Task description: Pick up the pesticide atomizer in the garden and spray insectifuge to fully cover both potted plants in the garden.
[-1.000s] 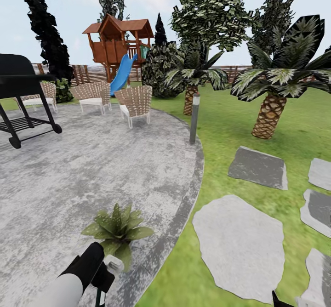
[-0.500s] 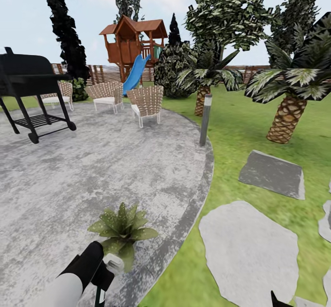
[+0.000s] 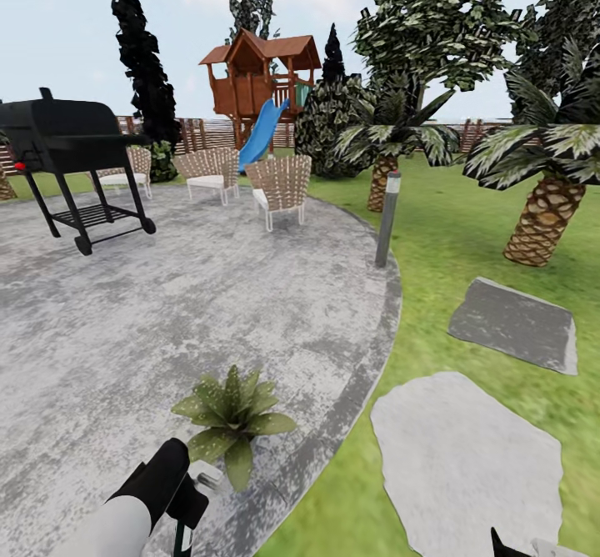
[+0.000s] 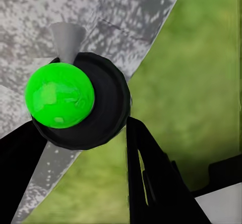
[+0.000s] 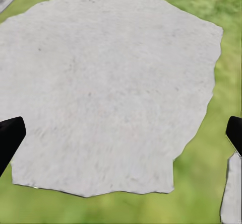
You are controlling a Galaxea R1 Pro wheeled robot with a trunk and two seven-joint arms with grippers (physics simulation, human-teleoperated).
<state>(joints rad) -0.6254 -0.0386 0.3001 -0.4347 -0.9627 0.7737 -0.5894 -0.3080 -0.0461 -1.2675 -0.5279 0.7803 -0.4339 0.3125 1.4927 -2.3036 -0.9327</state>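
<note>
Left gripper (image 4: 83, 148) clamped on the atomizer (image 4: 78, 100), dark bottle with green mark between the 2 black fingers (image 4: 151, 173), pale spray head aimed over the patio (image 3: 167, 315) edge. In the head view, same atomizer (image 3: 202, 480) low at left, just beside 1 potted plant (image 3: 233, 415) standing on the patio near the lawn (image 3: 450, 240). Right gripper (image 5: 121, 133) spread wide, holding nothing, above a stepping slab (image 5: 111, 93).
</note>
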